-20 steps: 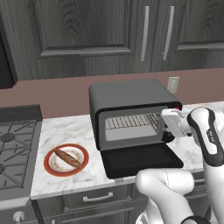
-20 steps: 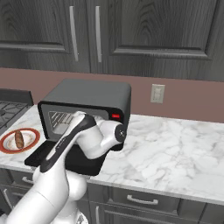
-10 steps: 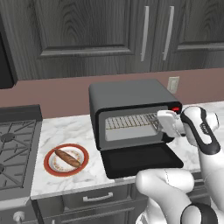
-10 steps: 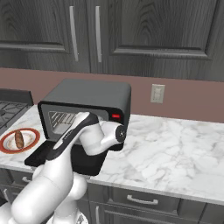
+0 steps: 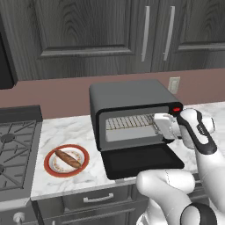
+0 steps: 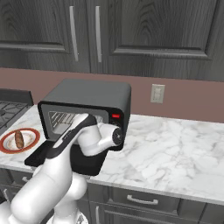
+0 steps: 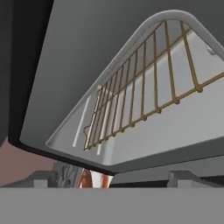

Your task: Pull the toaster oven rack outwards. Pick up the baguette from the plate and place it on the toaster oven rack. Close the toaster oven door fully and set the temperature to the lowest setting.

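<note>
The black toaster oven stands on the marble counter with its door folded down flat in front. The wire rack lies inside the cavity, and the hand view looks along it from close up. My gripper is open at the right end of the cavity mouth, level with the rack and holding nothing. From the other side, the gripper reaches into the oven opening. To the oven's left, the baguette lies on the red-rimmed plate; baguette and plate also show at the left edge.
A gas stove sits left of the plate. Dark cabinets hang above, and a wall outlet is behind the oven's right side. Open marble counter stretches to the right of the oven.
My hand has moved left, from beside the oven's right front edge to the mouth of the cavity. The jaws have stayed open. Oven, door, plate and baguette have not moved.
</note>
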{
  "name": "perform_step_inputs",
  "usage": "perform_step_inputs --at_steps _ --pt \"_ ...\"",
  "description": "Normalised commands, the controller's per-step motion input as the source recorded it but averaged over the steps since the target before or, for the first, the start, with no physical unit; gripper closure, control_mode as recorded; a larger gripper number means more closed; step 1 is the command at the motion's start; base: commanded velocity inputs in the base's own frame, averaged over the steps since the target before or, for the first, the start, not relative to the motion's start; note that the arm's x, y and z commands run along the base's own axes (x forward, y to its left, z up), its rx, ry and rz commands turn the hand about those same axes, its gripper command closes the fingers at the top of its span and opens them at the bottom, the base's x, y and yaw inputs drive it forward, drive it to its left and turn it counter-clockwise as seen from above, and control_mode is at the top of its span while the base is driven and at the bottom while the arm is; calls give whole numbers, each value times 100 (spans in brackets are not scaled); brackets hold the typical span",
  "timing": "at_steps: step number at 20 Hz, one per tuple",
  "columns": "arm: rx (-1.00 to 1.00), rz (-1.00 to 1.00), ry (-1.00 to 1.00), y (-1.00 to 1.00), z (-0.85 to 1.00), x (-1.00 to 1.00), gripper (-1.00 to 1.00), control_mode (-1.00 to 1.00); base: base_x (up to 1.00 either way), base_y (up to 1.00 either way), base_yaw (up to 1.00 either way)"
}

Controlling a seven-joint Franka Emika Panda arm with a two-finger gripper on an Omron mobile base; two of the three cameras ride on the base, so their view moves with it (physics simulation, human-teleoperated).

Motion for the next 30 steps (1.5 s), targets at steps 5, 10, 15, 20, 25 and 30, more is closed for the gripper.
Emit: perform_step_inputs --at_steps 5,10,15,20,25,30 --pt "0 -5 -10 24 -11 0 -100 -100 0 0 0" --pt "0 -6 -10 16 -4 1 -100 -100 0 0 0" --pt "0 -6 -6 6 -6 2 -100 -100 0 0 0" --pt "0 -6 0 0 -6 8 -100 -100 0 0 0" --pt "0 -5 0 0 -21 5 -100 -100 0 0 0" --pt "0 -3 1 5 -29 12 -100 -100 0 0 0"
